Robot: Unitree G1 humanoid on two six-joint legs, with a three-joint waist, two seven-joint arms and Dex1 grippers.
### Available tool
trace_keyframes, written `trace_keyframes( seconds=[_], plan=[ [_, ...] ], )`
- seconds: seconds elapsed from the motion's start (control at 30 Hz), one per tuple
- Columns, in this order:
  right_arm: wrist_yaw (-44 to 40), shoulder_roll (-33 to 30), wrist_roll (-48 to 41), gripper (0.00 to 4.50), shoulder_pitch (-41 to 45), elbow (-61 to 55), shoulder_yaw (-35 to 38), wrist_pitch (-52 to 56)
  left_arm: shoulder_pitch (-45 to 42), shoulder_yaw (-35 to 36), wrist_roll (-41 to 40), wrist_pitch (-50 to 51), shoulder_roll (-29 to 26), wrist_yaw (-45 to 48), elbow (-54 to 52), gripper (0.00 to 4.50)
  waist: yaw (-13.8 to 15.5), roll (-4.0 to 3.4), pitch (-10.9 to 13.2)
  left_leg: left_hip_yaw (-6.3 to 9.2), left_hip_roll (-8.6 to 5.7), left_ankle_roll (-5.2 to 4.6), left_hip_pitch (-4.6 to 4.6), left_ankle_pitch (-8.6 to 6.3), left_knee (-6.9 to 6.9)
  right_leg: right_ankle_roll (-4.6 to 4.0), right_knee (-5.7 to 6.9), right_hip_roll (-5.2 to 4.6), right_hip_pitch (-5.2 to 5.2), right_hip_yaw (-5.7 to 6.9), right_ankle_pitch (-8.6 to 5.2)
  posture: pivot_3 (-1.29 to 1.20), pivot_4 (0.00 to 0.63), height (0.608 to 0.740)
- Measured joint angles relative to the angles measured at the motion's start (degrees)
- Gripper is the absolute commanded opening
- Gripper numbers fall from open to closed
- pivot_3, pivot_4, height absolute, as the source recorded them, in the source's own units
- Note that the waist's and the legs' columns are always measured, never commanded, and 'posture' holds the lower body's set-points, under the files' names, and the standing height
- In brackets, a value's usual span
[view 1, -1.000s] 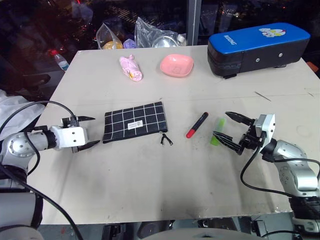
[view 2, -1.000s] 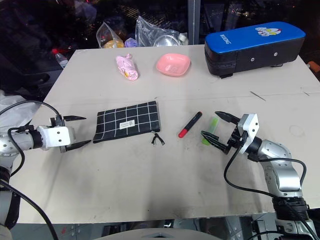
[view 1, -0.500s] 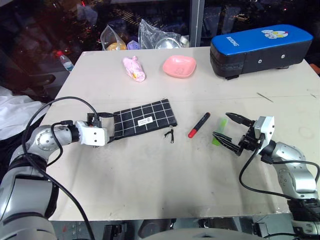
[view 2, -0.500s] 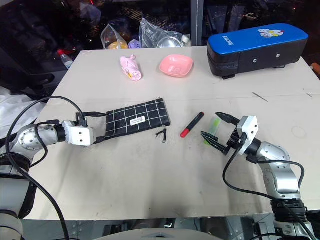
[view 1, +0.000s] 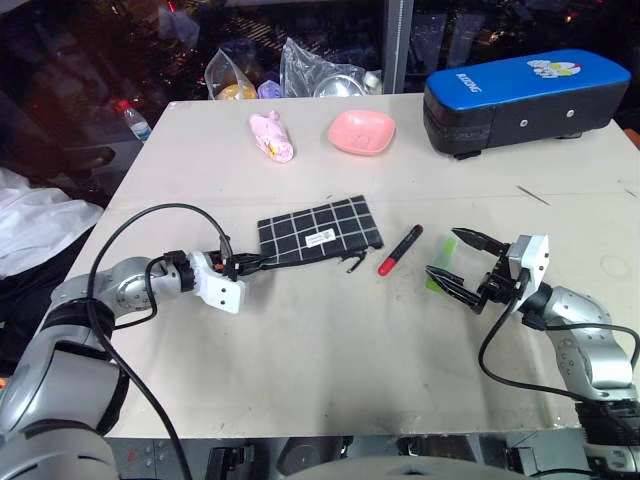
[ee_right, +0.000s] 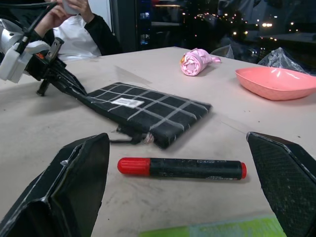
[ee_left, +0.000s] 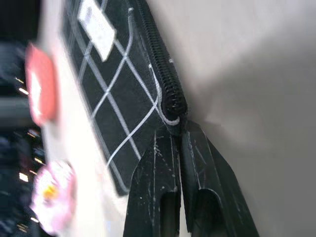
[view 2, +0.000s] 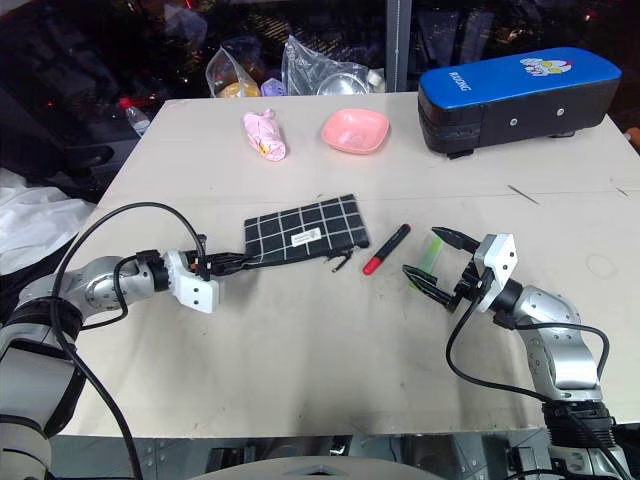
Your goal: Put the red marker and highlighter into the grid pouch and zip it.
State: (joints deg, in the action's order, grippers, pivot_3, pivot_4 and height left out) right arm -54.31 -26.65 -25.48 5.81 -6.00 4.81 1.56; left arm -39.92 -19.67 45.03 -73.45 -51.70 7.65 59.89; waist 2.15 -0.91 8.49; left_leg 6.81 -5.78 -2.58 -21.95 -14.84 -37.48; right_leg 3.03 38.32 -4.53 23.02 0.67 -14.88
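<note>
- Black fingers of the left gripper are pinched tight on the near corner of the grid pouch, at the end of its zipper.
- Black fingers of the right gripper stand spread wide and hold nothing.
- The light-green highlighter lies on the table between those spread fingers, partly hidden by them.
- The red marker lies just past the right gripper, toward the pouch, its red end nearer the robot.
- The pouch is tilted beyond the left gripper's tips, stretching away toward the marker; its zipper pull sits at the far end, close to the marker.
- Far behind both grippers sit a pink bowl, a pink bundle and a big blue case.
</note>
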Motion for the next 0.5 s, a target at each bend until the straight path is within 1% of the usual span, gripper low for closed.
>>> trace_keyframes(
  seconds=[0.1, 0.2, 0.23, 0.27, 0.3, 0.33, 0.37, 0.47, 0.5],
  plan=[
    [0.00, 0.00, -0.06, 4.50, 0.00, -0.59, -0.02, 0.32, 0.19, 0.49, -2.86, 0.31, 2.25, -1.61, -0.03, 0.06, 0.00, 0.04, 0.02, -0.02, 0.00, 0.01, -0.06, 0.01, 0.00, 0.00, 0.04, -0.04, 0.08, -0.01, 0.00, 0.00, 0.150, 0.734],
    [0.33, 0.00, -0.26, 4.50, 0.00, -2.62, -0.55, 1.29, 1.95, 3.07, -13.90, 3.49, 6.41, 3.27, -0.16, 0.06, -0.44, 0.19, 0.11, -0.03, 0.03, 0.02, -0.10, 0.01, -0.01, 0.00, 0.07, -0.12, 0.12, -0.03, 0.00, 0.00, 0.150, 0.734],
    [0.91, 0.00, -0.39, 4.50, 0.01, -3.83, -1.01, 2.37, 3.54, 4.86, -20.00, 6.67, 8.39, 6.29, -1.43, 0.06, -0.84, 0.22, 0.12, -0.02, 0.04, 0.02, -0.12, 0.01, -0.01, 0.00, 0.07, -0.13, 0.15, -0.03, 0.00, 0.00, 0.150, 0.734],
    [1.32, 0.08, -0.43, 4.50, 0.11, -4.48, -1.51, 3.14, 4.57, 5.82, -23.37, 8.82, 9.30, 8.08, -2.89, 0.06, -1.19, 0.29, 0.15, 0.01, 0.05, 0.03, -0.15, 0.01, -0.01, -0.01, 0.08, -0.15, 0.17, -0.01, 0.00, 0.00, 0.150, 0.734],
    [2.34, 0.27, -0.40, 4.50, 0.16, -5.54, -2.31, 4.61, 6.33, 6.93, -28.38, 12.49, 10.41, 11.01, -6.08, 0.06, -1.55, 0.40, 0.14, 0.00, 0.07, 0.04, -0.27, 0.02, -0.01, -0.01, 0.12, -0.15, 0.32, -0.03, 0.00, 0.00, 0.150, 0.734],
    [3.13, 0.53, -0.34, 4.50, 0.19, -6.21, -2.87, 5.65, 7.35, 7.60, -31.30, 14.82, 11.11, 12.66, -8.52, 0.06, -1.79, 0.49, 0.11, -0.02, 0.08, 0.06, -0.43, 0.03, -0.03, -0.01, 0.20, -0.15, 0.51, -0.07, 0.00, 0.00, 0.150, 0.734],
    [5.10, 0.97, 0.25, 4.50, 0.62, -7.18, -3.98, 7.85, 9.54, 8.71, -34.78, 18.84, 11.50, 14.49, -13.17, 0.06, -2.49, 0.52, 0.09, -0.01, 0.08, 0.16, -0.63, 0.09, -0.09, -0.02, 0.25, -0.15, 0.70, -0.08, 0.01, 0.00, 0.150, 0.734],
    [10.11, 2.59, 1.11, 4.50, 1.84, -9.19, -6.39, 13.86, 14.59, 10.48, -40.21, 28.29, 12.58, 17.22, -26.05, 0.06, -3.38, 0.52, 0.09, -0.03, 0.10, 0.20, -0.71, 0.12, -0.12, -0.03, 0.30, -0.15, 0.81, -0.13, 0.01, 0.00, 0.150, 0.734],
    [12.10, 3.44, 1.19, 4.50, 3.11, -10.04, -7.45, 16.62, 16.71, 10.85, -41.09, 32.23, 12.84, 17.77, -32.01, 0.06, -3.54, 0.52, 0.09, -0.03, 0.10, 0.21, -0.71, 0.12, -0.12, -0.03, 0.30, -0.14, 0.81, -0.14, 0.01, 0.00, 0.150, 0.734]
  ],
)
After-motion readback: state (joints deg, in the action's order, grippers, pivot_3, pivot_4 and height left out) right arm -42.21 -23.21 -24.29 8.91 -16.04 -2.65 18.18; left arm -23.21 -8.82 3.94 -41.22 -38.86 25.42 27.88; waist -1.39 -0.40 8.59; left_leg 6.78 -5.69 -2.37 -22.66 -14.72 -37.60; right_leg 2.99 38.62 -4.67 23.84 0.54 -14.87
